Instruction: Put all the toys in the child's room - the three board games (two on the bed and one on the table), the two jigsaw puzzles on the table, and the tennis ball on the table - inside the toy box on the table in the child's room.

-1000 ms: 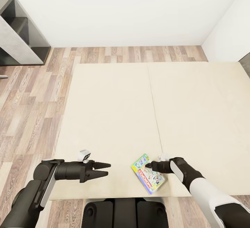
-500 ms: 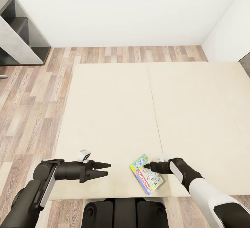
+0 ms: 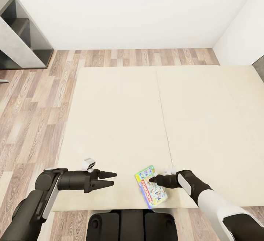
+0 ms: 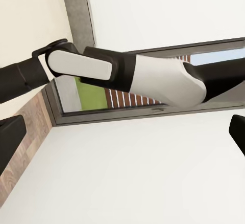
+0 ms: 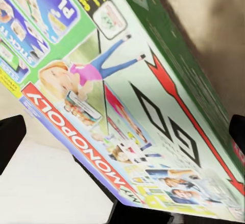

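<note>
One of the board games [image 3: 150, 187], a green-edged Monopoly box with a red banner, lies tilted at the near edge of the beige bed [image 3: 121, 116], its near corner over the edge. My right gripper [image 3: 152, 178] reaches in from the right with its tip on the box's far end. In the right wrist view the box [image 5: 122, 106] spans the space between the fingers [image 5: 10, 142], which stand wide apart. My left gripper [image 3: 110, 179] hovers open over the bed's near left part, holding nothing.
A grey open shelf unit [image 3: 22, 35] stands at the far left on the wood-plank floor [image 3: 33, 116]. A white wall runs behind the bed. My dark base [image 3: 132, 224] sits against the bed's near edge. The left wrist view looks across at my right arm [image 4: 127, 73].
My right gripper has moved left and a little nearer, and the game box has slid with it toward the bed's near edge, turning slightly. The left arm has stayed still.
</note>
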`<state>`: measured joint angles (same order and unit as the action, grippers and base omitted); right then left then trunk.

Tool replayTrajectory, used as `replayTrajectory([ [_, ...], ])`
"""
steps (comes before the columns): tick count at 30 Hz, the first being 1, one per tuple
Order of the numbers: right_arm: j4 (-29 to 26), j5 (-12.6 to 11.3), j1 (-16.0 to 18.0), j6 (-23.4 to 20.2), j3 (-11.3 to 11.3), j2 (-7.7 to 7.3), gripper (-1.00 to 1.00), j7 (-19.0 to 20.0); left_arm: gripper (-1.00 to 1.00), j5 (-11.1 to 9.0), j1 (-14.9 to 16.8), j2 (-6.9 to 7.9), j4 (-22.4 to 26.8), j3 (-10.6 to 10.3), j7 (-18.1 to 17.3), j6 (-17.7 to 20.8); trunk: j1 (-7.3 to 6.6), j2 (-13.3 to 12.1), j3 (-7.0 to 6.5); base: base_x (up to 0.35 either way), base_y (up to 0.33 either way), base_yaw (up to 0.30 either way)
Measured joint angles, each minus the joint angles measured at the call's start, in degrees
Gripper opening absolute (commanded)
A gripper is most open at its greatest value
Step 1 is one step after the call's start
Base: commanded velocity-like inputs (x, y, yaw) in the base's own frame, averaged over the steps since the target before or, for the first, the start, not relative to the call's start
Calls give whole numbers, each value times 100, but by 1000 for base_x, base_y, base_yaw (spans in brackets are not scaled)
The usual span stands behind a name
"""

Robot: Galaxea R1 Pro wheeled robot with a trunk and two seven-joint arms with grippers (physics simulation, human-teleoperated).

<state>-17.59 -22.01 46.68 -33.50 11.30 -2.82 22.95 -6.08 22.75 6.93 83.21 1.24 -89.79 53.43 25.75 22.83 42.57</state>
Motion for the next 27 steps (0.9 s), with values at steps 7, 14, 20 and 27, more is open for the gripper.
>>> replayTrajectory([
  [7,-26,14,0,5,-2,205,100,90,100,-1,0,0,0,0,0,-3,0,0,0,0,0,0],
  [14,-25,43,-1,50,9,223,100,85,100,7,0,0,0,0,0,-5,0,0,0,0,0,0],
  [20,-29,45,0,66,14,224,100,81,100,8,0,-5,0,-1,0,-5,0,0,0,0,0,0],
  [27,-29,6,1,25,21,268,100,75,100,8,0,-16,0,-9,0,-2,0,0,0,0,0,0],
])
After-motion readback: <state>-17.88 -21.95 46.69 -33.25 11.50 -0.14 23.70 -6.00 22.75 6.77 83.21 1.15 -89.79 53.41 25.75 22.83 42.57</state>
